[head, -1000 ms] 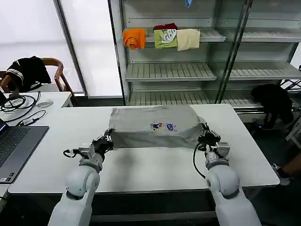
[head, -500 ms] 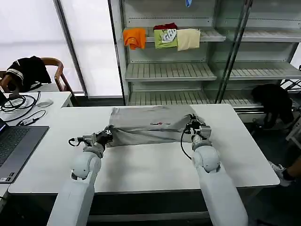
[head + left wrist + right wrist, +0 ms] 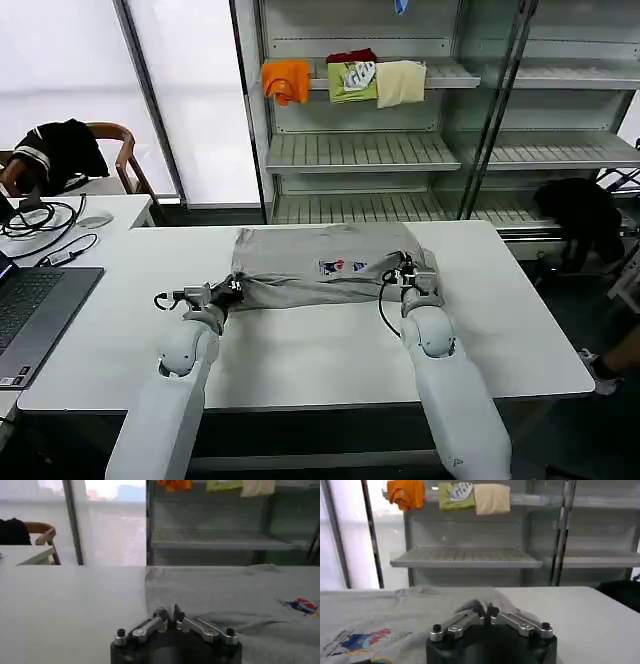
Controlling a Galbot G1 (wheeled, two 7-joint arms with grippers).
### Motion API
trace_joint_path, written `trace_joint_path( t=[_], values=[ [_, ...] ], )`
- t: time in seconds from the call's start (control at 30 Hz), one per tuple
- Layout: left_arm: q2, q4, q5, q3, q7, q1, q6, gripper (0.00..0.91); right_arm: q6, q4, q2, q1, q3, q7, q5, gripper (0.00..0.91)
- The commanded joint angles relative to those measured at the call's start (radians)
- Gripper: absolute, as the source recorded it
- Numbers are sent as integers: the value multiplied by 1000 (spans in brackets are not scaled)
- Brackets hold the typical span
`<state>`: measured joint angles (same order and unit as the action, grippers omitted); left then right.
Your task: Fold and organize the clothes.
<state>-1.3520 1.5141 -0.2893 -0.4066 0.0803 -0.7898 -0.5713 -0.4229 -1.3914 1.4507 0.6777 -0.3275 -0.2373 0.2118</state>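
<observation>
T-shirt (image 3: 320, 270) fabric hides both pinching jaws' tips; print half folded under.

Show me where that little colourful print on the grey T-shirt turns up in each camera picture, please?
Head view: the print lies mid-table on the grey T-shirt, between the left hand and right hand.
Left wrist view: print at the far right edge.
Right wrist view: print at the lower left.
Shared landmark: the orange garment on the shelf.
</observation>
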Motion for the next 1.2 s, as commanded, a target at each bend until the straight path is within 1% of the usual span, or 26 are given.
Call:
trace_joint_path(
  t=[0.03, 0.17, 0.27, 0.53, 0.7, 0.8, 1.0, 1.2],
  values=[
    [2, 63, 20, 13, 29, -5, -8, 907, -34, -22, 9, -3, -6, -44, 47, 907],
    [2, 112, 21, 21, 42, -28, -10, 907, -53, -81, 15, 5, -7, -97, 80, 907],
    [4, 145, 26, 24, 48, -43, -12, 907, -63, -129, 18, 13, -13, -122, 95, 907],
    [32, 258, 32, 16, 53, -117, -13, 907, -112, -267, -32, 73, -10, -132, 109, 907],
    [46, 334, 44, 15, 53, -204, -11, 907, -137, -357, -66, 147, -19, -164, 128, 907],
    [43, 343, 53, 13, 54, -232, -11, 907, -145, -398, -96, 184, -24, -169, 135, 907],
    [40, 333, 63, 12, 56, -240, -12, 907, -154, -406, -121, 211, -39, -165, 149, 907],
    [41, 291, 77, 17, 52, -228, -13, 907, -156, -371, -149, 220, -20, -159, 151, 907]
  ],
)
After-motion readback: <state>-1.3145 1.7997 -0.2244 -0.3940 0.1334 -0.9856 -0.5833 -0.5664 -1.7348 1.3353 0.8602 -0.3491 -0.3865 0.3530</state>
